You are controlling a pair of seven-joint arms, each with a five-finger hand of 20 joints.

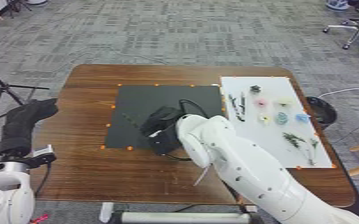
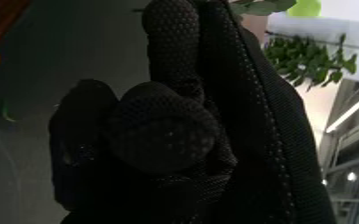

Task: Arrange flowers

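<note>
In the head view my right hand (image 1: pixel 161 124) is over the black mat (image 1: pixel 149 94), with a dark green sprig (image 1: pixel 131 120) at its left side. The right wrist view shows my right hand (image 2: pixel 162 132) with its thumb folded against the fingers, closed on a sprig whose stem the glove hides; green leaves (image 2: pixel 310 61) stick out beside it. My left hand (image 1: pixel 29 120) is off the table's left edge, fingers relaxed. On the white sheet (image 1: pixel 269 86) lie a pink flower (image 1: pixel 262 102), a yellow one (image 1: pixel 265 119), blue ones (image 1: pixel 281 118) and green sprigs (image 1: pixel 294 139).
Dark twigs (image 1: pixel 238 107) lie along the sheet's left part. A black round container (image 1: pixel 321 111) stands beyond the table's right edge. Orange dots (image 1: pixel 129 148) mark the mat's border, and a tripod (image 1: pixel 4 86) is on the floor at the left.
</note>
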